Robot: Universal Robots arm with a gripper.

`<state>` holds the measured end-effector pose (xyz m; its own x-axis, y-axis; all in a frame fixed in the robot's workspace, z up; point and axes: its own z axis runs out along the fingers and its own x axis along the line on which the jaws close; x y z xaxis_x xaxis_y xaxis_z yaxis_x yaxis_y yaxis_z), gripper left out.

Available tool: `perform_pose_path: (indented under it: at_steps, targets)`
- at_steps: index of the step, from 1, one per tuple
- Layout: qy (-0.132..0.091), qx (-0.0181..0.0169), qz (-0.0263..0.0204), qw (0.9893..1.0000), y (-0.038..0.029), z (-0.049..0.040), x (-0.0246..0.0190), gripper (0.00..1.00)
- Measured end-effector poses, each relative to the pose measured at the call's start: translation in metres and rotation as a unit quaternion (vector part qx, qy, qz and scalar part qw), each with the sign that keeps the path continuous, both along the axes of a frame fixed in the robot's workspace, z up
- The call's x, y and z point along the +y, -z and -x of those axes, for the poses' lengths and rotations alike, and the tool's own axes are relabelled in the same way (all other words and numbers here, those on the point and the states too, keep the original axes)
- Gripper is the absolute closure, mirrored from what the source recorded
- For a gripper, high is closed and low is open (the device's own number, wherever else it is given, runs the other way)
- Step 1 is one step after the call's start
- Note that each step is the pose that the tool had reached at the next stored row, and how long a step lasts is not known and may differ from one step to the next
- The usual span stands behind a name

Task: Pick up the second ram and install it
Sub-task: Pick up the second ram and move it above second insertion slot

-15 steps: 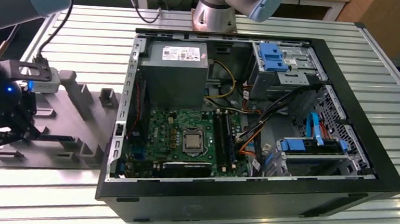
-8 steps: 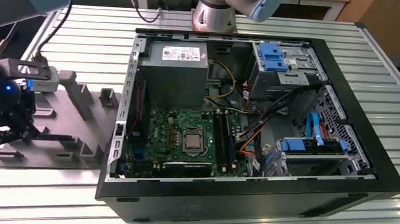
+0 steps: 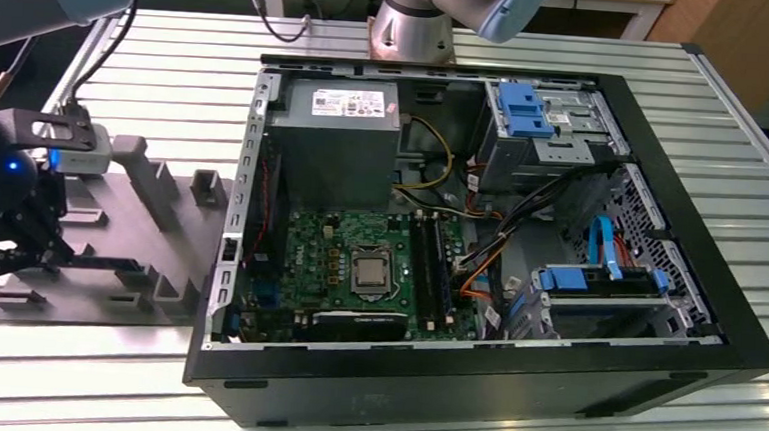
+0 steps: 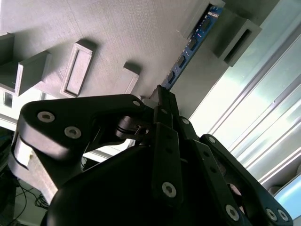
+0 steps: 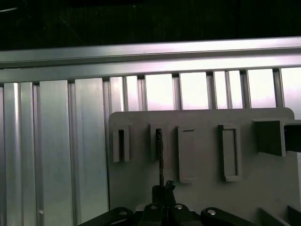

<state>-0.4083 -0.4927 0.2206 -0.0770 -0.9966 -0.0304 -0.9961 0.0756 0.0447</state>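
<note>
One stick, the second ram (image 4: 190,44), is pinched at its near end by the gripper (image 4: 160,96), jaws narrow and closed on its flat faces. In the first wrist view the second ram (image 5: 160,155) shows edge-on, its far end at a slot in the grey fixture plate (image 5: 263,188), with raised posts (image 5: 121,143) close on either side. Seated or lifted, can't tell. In the exterior view the second ram (image 3: 101,261) lies across the plate, with the gripper (image 3: 34,254) at the exterior view's left. Both are well apart from the open computer case (image 3: 482,382). The slatted table (image 3: 165,82) runs on past the plate's edges.
</note>
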Motion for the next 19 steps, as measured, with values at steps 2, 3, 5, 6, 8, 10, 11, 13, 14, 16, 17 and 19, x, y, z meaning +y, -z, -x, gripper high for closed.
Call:
perform_pose_path:
  at_steps: [2, 3, 5, 6, 8, 10, 11, 13, 14, 16, 17, 19]
  targets:
    - [0.000, 0.0000, 0.0000, 1.0000, -0.0010, 0.0000, 0.0000, 0.88]
    - [0.000, 0.0000, 0.0000, 1.0000, -0.0013, 0.0000, 0.0000, 0.88]
    - [0.000, 0.0000, 0.0000, 1.0000, -0.0022, 0.0000, 0.0000, 0.88]
    - [0.000, 0.0001, 0.0001, 1.0000, -0.0027, 0.0000, 0.0000, 0.88]
    - [0.000, 0.0000, 0.0000, 1.0000, -0.0034, 0.0000, 0.0000, 0.88]
    - [0.000, 0.0001, 0.0000, 1.0000, -0.0043, 0.0000, 0.0000, 0.88]
    - [0.000, 0.0000, 0.0000, 1.0000, -0.0047, 0.0000, 0.0000, 0.88]
    - [0.000, 0.0001, 0.0000, 1.0000, -0.0056, 0.0000, 0.0000, 0.88]
    - [0.000, 0.0000, 0.0000, 1.0000, -0.0059, 0.0000, 0.0000, 0.88]
    - [0.000, 0.0000, 0.0000, 1.0000, -0.0064, 0.0000, 0.0000, 0.88]
    - [0.000, 0.0001, 0.0001, 1.0000, -0.0069, 0.0000, 0.0000, 0.88]
    - [0.000, 0.0000, 0.0000, 1.0000, -0.0074, 0.0000, 0.0000, 0.88]
